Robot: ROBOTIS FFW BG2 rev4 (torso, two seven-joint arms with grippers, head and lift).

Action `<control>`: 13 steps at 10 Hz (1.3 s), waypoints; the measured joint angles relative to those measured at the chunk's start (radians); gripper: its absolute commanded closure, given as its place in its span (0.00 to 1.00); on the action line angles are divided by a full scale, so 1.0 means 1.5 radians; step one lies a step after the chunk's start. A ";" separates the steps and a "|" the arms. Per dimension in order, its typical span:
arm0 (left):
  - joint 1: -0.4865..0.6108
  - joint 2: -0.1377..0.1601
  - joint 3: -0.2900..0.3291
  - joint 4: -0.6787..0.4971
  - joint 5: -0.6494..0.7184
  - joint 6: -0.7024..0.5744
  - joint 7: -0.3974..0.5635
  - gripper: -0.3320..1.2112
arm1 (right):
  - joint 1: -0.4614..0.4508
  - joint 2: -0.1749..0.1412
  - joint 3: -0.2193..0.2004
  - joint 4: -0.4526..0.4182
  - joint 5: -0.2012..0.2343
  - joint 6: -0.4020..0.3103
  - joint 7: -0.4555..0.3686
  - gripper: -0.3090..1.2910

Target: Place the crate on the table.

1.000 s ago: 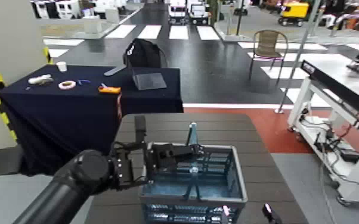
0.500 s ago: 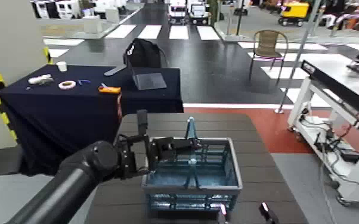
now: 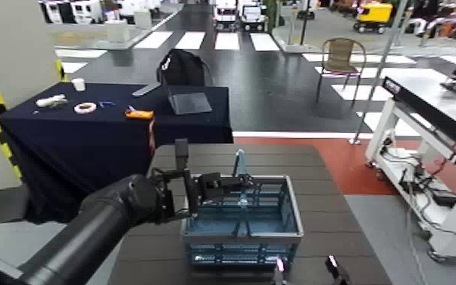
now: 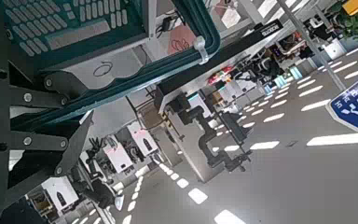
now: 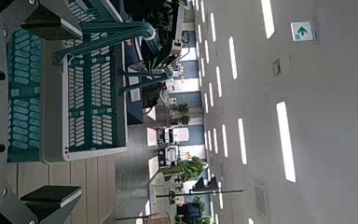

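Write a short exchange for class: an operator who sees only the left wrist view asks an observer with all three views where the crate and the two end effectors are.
Operator: From the left end effector I see only teal bars, black fingers and the hall upside down. Where is the crate?
Observer: The crate sits level over the near middle of the dark brown table, with your left end effector gripping its handle.
Operator: Where is the right one?
Observer: The right end effector is open, low in front of the crate's near side.
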 measured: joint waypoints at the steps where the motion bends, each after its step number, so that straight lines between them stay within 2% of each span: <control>1: -0.003 -0.001 0.001 0.008 0.000 0.000 0.002 0.99 | -0.001 0.000 0.001 0.000 0.000 0.000 0.001 0.27; 4: -0.008 -0.005 0.003 0.026 0.000 -0.006 0.006 0.99 | -0.003 -0.001 0.004 0.001 -0.002 0.000 0.001 0.27; 6: -0.008 -0.006 0.004 0.031 0.000 -0.007 0.010 0.92 | -0.003 -0.002 0.005 0.002 -0.003 0.001 0.002 0.27; 7: -0.008 -0.007 0.005 0.032 0.000 -0.007 0.011 0.80 | -0.003 -0.002 0.006 0.002 -0.003 0.001 0.002 0.27; 8: -0.008 -0.007 0.005 0.034 0.001 -0.008 0.011 0.59 | -0.003 -0.002 0.006 0.002 -0.003 0.001 0.003 0.27; 10: -0.007 -0.008 0.006 0.036 0.001 -0.008 0.011 0.28 | -0.003 -0.002 0.006 0.002 -0.004 0.001 0.003 0.27; 11: -0.007 -0.008 0.007 0.036 0.001 -0.009 0.011 0.25 | -0.003 -0.002 0.006 0.002 -0.004 0.001 0.004 0.27; 13: -0.005 -0.008 0.007 0.036 0.001 -0.016 0.017 0.25 | -0.003 -0.002 0.005 0.002 -0.004 0.001 0.005 0.27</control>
